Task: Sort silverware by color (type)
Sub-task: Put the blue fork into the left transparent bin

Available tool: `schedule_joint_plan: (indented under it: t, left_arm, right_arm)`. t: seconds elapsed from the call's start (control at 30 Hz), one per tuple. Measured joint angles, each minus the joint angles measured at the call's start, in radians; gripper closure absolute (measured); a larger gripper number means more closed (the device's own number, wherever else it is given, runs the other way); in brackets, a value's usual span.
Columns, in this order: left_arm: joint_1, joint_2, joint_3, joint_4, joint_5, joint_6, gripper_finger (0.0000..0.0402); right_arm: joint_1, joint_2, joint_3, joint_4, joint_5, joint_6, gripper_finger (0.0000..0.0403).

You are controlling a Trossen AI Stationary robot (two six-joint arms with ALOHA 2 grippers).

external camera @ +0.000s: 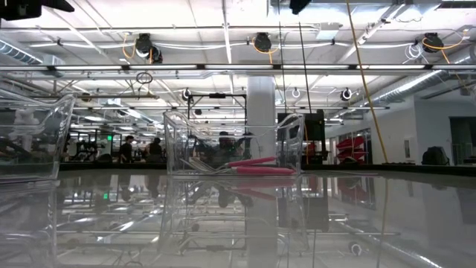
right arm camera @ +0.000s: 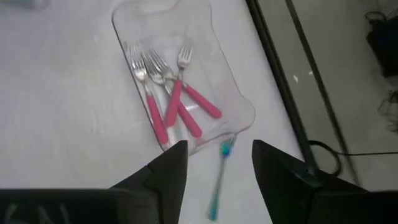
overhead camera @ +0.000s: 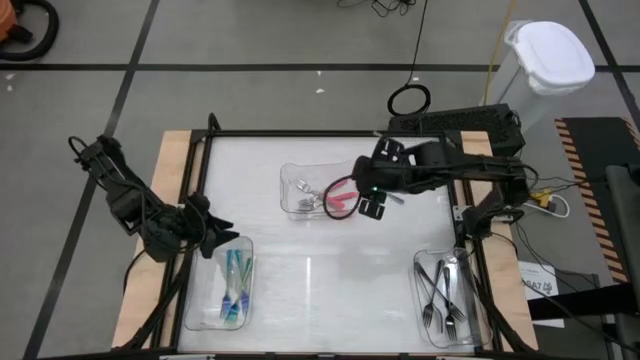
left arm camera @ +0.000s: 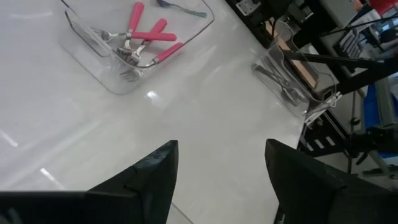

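the glossy white worktop carries three clear, round-cornered plastic trays. the middle tray holds slim pink-handled forks with bright metal tines. the right gripper hangs open and empty above it; a teal-handled utensil seems to lie just outside that tray. the left gripper is open, empty, beside the tray of teal utensils. grey metal forks fill the right tray.

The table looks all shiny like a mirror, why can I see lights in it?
In the low view the glossy table mirrors the ceiling lights and the clear tray holding pink-handled forks; in the high view a pale streak of glare lies on it; in the left wrist view small bright glints show.
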Motion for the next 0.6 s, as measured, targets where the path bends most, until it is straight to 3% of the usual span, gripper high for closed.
schedule_joint_plan:
  t: [0.13, 0.37, 0.6]
  left_arm:
    - [0.008, -0.001, 0.0, -0.001, 0.004, 0.02, 0.0164]
    - [0.02, -0.001, 0.0, -0.001, 0.018, 0.027, 0.0164]
    - [0.028, -0.001, -0.001, 0.0, 0.077, 0.02, 0.0164]
  right_arm:
    - [0.0, -0.111, -0.203, 0.115, -0.009, 0.1, 0.0229]
    - [0.001, -0.291, -0.547, 0.295, -0.112, 0.254, 0.0229]
    - [0.002, -0.409, -0.744, 0.365, -0.13, 0.32, 0.0229]
